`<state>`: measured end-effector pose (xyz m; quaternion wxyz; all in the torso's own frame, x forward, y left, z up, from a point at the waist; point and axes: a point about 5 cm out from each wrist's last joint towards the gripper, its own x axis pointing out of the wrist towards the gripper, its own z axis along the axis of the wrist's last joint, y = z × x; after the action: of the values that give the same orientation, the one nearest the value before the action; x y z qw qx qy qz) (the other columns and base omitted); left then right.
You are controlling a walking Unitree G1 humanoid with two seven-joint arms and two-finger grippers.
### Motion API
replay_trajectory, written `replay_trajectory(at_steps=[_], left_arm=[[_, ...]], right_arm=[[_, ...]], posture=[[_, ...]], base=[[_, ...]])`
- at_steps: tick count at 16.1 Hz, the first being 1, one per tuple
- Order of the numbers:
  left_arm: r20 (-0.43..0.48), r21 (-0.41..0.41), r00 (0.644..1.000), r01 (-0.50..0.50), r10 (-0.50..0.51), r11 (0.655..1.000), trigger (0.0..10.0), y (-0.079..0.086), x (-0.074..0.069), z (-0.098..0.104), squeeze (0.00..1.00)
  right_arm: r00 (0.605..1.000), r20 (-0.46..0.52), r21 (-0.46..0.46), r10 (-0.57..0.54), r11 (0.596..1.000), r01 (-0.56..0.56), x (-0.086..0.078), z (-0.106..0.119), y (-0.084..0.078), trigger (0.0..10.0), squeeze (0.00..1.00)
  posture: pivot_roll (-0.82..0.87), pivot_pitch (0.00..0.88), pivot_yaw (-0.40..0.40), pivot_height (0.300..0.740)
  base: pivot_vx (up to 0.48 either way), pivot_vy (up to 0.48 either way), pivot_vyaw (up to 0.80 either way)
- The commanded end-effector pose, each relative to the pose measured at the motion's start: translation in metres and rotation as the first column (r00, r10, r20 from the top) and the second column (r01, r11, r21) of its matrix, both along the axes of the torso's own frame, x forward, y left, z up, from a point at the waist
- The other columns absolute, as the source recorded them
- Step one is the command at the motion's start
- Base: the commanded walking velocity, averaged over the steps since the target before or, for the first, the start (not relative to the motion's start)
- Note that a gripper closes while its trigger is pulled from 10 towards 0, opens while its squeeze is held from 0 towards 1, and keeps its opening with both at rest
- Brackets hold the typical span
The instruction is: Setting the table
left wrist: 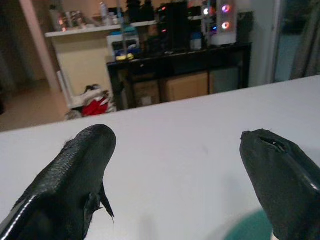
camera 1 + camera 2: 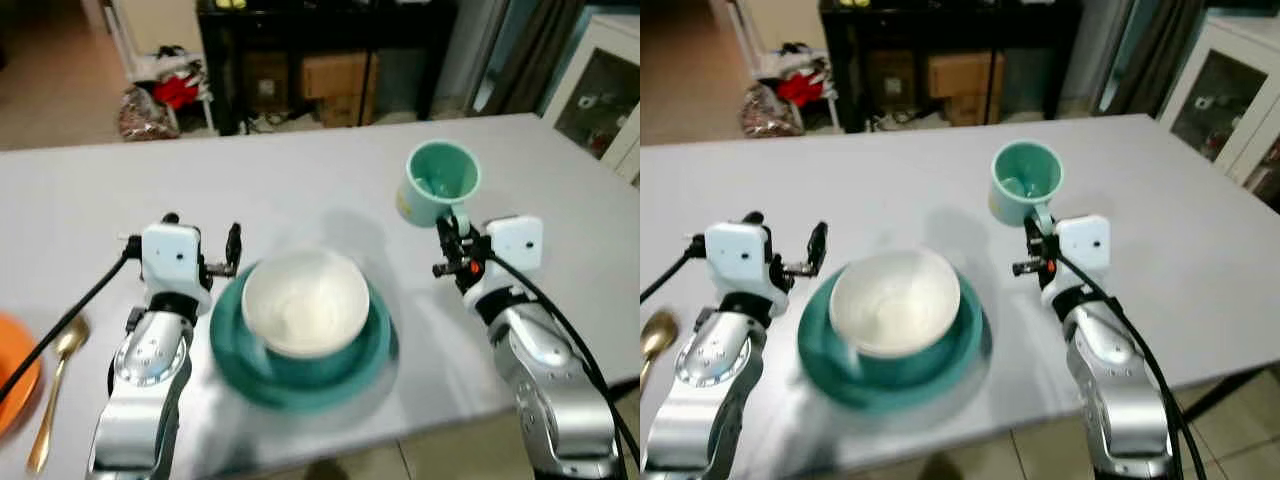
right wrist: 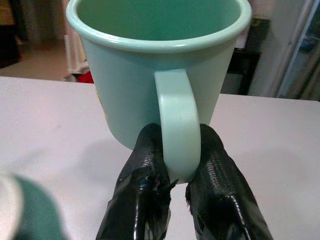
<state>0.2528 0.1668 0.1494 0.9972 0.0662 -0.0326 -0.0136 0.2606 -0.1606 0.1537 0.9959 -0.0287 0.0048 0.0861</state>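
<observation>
Right hand (image 3: 172, 175) pinches the handle of the green mug (image 2: 441, 182) held above the table (image 2: 300, 190) beyond the bowl (image 2: 305, 300); advise level, slow placement; left hand (image 1: 180, 165) wide, empty.

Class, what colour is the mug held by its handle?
The mug is pale mint green, best seen in the right wrist view.

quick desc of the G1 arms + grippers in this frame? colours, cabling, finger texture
Both arms are silver metal with rounded, perforated forearm shells. Each ends in a white boxy wrist block, with a black cable trailing back along the arm. The left gripper and right gripper each have two long black fingers with a rough, grainy rubber-like skin; the right wrist shows a small red part.
</observation>
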Motion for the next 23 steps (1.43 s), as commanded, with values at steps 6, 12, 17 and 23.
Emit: replay_trajectory(at_steps=[6,12,17,23], left_arm=[[0.013,0.062,0.996,0.086,-0.087,0.994,10.0,0.009,0.011,0.012,0.0],[-0.002,0.043,0.953,0.304,-0.304,0.952,10.0,0.028,0.012,0.033,0.0],[-0.102,0.028,0.835,0.545,-0.54,0.838,10.0,0.031,-0.014,0.046,0.0],[-0.271,-0.058,0.673,0.702,-0.688,0.71,10.0,0.024,-0.037,0.036,0.0]], right_arm=[[0.994,-0.02,0.015,0.108,0.994,-0.107,0.037,-0.002,0.003,10.0,0.0],[0.927,-0.135,0.114,0.351,0.934,-0.338,0.082,-0.025,0.026,10.0,0.0],[0.862,-0.23,0.069,0.452,0.891,-0.448,0.094,-0.037,0.026,10.0,0.0],[0.777,-0.3,-0.016,0.554,0.811,-0.585,0.087,-0.047,0.023,10.0,0.0]], posture=[[0.06,0.0,0.007,0.74],[0.08,0.0,0.025,0.74],[0.12,0.0,0.007,0.74],[0.11,0.0,0.012,0.74]], base=[[0.0,0.0,0.0],[0.0,0.0,0.0],[0.0,0.0,0.0],[0.0,0.0,0.0]])
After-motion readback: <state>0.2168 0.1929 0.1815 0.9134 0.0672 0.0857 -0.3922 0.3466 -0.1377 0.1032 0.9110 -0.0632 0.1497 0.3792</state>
